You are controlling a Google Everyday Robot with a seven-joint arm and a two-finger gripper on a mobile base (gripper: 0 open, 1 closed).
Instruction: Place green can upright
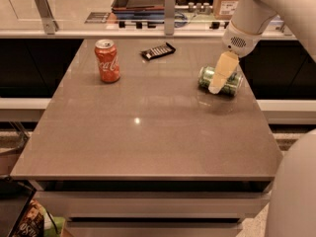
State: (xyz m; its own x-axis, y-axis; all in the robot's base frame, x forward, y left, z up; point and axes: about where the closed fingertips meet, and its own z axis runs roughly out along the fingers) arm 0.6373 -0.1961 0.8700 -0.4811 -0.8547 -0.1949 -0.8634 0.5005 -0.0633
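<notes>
The green can lies on its side near the table's right rear corner. The gripper hangs over it, tip down across its front. I cannot tell how the jaws stand. A red can stands at the table's left rear.

red can, apparently Coca-Cola script

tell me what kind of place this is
Probably an office break area: a table with a Coca-Cola can and snack packet, and a counter behind. The gripper is at the green can, which lies on its side.
</notes>
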